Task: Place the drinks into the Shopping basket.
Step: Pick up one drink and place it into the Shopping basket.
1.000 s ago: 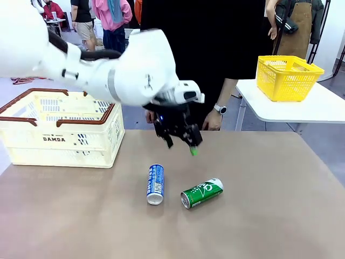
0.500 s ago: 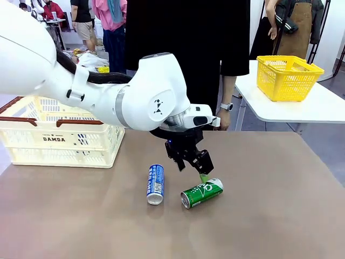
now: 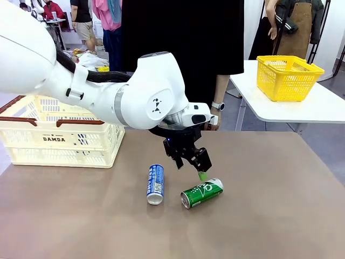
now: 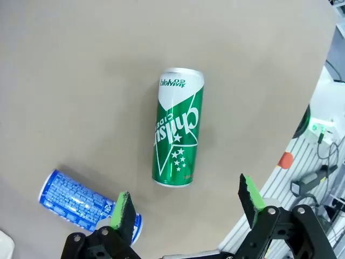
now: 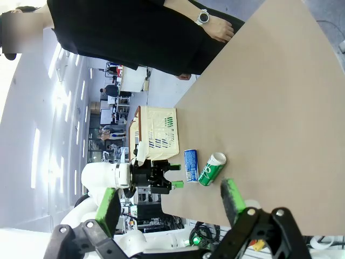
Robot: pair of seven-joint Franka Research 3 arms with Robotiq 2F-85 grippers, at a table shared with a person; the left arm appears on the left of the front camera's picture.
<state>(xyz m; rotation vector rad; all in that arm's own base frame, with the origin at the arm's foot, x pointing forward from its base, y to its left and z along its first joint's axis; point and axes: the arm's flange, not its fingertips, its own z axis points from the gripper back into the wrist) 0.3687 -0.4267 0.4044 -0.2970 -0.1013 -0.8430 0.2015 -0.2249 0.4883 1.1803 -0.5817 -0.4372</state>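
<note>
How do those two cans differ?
The green can has big white script; the blue can has small white print. The green can lies slantwise; the blue can points nearly at the camera. The open left gripper hovers over the green can, not the blue can. Both lie on their sides, silver-ended.

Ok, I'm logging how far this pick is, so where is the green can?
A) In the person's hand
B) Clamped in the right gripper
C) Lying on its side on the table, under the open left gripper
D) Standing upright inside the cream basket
C: the green can lies on its side on the table, and the left gripper hangs open over it, with its pads clear of the can.
</note>
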